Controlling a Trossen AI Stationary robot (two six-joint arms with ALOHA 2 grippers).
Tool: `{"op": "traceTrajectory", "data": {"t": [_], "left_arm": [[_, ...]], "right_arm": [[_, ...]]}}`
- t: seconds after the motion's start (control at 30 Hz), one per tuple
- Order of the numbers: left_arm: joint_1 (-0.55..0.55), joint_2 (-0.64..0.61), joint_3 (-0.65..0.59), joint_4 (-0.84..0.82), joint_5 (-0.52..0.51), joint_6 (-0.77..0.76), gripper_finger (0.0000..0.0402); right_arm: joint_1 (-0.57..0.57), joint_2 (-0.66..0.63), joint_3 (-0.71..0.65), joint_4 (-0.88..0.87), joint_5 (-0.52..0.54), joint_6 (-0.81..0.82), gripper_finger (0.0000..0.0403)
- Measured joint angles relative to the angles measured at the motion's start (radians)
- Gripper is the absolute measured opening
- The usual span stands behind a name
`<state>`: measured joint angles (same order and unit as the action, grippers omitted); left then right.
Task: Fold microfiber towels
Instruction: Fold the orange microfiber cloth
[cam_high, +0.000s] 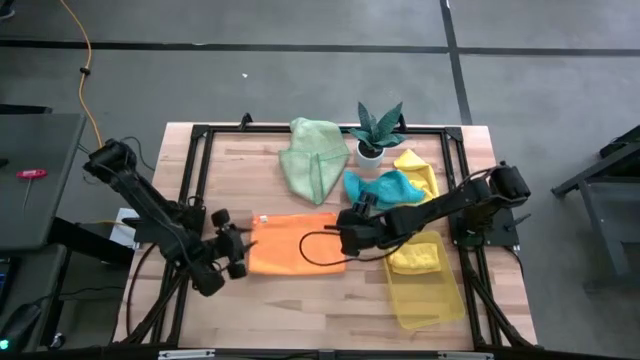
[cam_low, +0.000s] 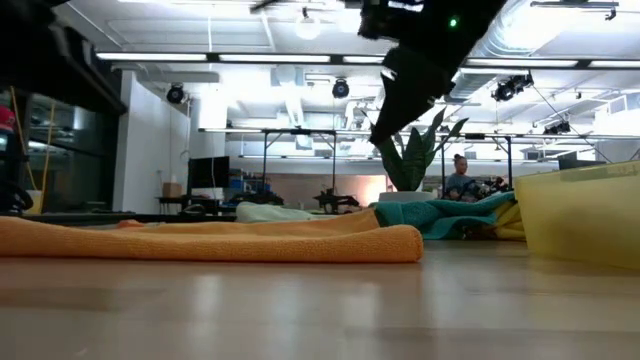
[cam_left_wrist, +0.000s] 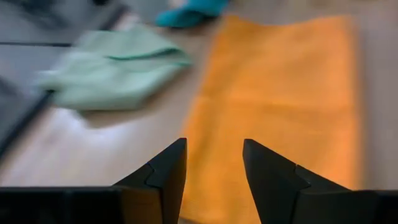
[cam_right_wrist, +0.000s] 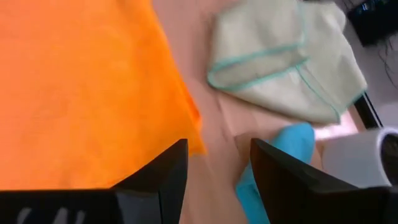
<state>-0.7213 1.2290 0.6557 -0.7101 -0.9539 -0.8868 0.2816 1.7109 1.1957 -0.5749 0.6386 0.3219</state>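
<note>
Both end effectors stood released, left (cam_high: 243, 250) and right (cam_high: 345, 232) flanking the orange towel (cam_high: 296, 243); a careless regrasp could've dragged its fold apart.

Bare wooden tabletop (cam_high: 300, 300) is left free in front of the flat orange microfiber towel (cam_high: 295, 244), while the right side is blocked by the translucent yellow rectangular tray (cam_high: 430, 295).

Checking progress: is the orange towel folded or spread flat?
Folded: the orange towel lies as a neat rectangle, and the low view shows a doubled, rounded edge.
</note>
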Motion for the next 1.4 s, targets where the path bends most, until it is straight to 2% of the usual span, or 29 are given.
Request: {"op": "traceTrajectory", "data": {"t": [0.2, 0.33, 0.4, 0.53, 0.63, 0.77, 0.9, 1.07, 1.23, 1.4], "left_arm": [[0.068, -0.11, -0.119, 0.458, 0.249, 0.448, 0.0125], [0.173, -0.179, -0.151, 0.597, 0.382, 0.669, 0.0116], [0.225, -0.216, -0.164, 0.645, 0.455, 0.75, 0.0112], [0.307, -0.304, -0.195, 0.732, 0.62, 0.876, 0.0104], [0.347, -0.377, -0.227, 0.806, 0.695, 0.954, 0.0094], [0.402, -0.472, -0.308, 0.968, 0.795, 1.049, 0.0079], [0.457, -0.559, -0.369, 1.052, 0.875, 1.051, 0.0066], [0.48, -0.629, -0.381, 0.993, 0.921, 0.907, 0.0054], [0.446, -0.638, -0.382, 0.907, 0.921, 0.805, 0.0051], [0.363, -0.606, -0.382, 0.9, 0.875, 0.729, 0.0052]], "right_arm": [[0.02, 0.0, 0.0, 0.019, -0.043, -0.068, 0.0165], [0.005, 0.0, -0.002, -0.044, -0.043, -0.07, 0.0165], [0.003, -0.017, -0.052, -0.024, -0.042, -0.066, 0.0165], [0.004, -0.121, -0.226, 0.112, -0.091, -0.009, 0.0165], [0.005, -0.219, -0.329, 0.268, -0.144, 0.067, 0.0165], [-0.005, -0.309, -0.376, 0.421, -0.27, 0.181, 0.0165], [-0.033, -0.309, -0.315, 0.361, -0.374, 0.343, 0.0165], [-0.053, -0.196, -0.154, 0.152, -0.436, 0.462, 0.0165], [-0.053, -0.033, 0.031, -0.064, -0.449, 0.493, 0.0165], [-0.046, 0.071, 0.136, -0.116, -0.481, 0.517, 0.0165]]}}
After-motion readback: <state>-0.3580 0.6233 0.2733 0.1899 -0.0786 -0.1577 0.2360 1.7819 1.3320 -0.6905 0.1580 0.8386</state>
